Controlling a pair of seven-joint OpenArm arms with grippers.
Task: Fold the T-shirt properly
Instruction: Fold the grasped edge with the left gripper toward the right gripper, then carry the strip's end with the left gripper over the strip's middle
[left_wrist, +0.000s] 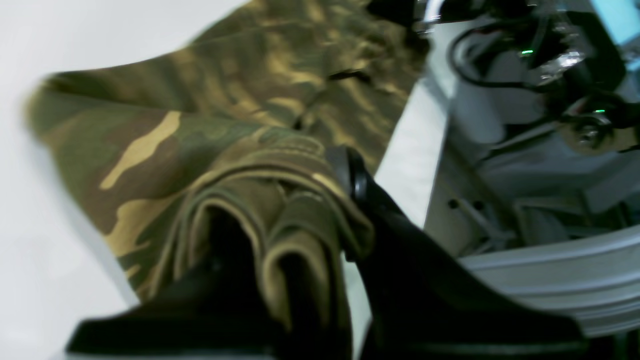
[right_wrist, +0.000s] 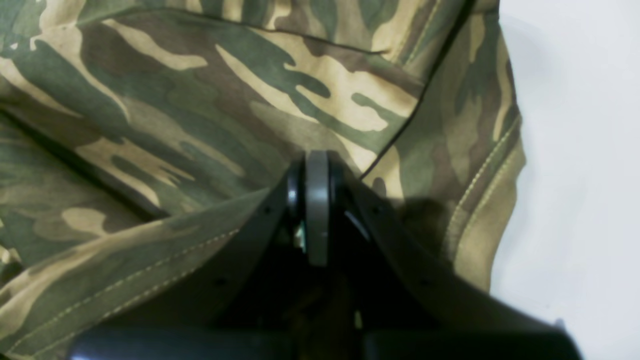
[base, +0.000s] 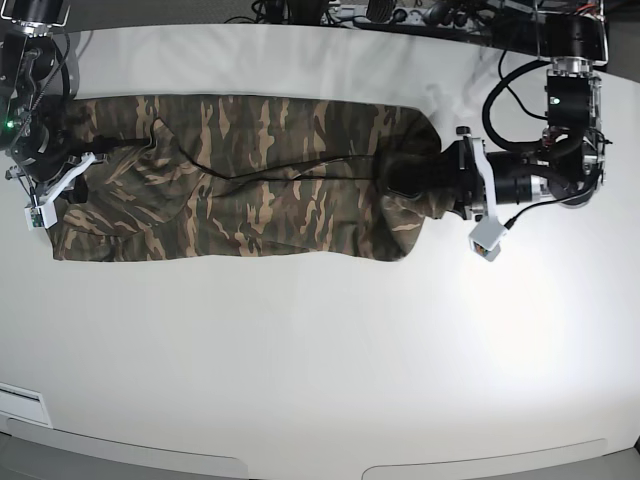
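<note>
- The T-shirt (base: 240, 180) lies stretched sideways as a long band across the far part of the white table (base: 320, 350), already narrowed by a lengthwise fold.
- Your left gripper (left_wrist: 300, 200) is clamped on a bunched stack of hem layers at one end.
- Your right gripper (right_wrist: 316, 200) has its jaws pressed together at the opposite end; whether cloth sits between them cannot be told.
- Judged step: crosswise fold. Next, you need one end carried over the other, edges kept aligned.

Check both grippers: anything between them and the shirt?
Nothing visible. The left gripper is shut on bunched folds of the T-shirt; the right gripper is shut against its cloth at the opposite end, on the white table.
</note>
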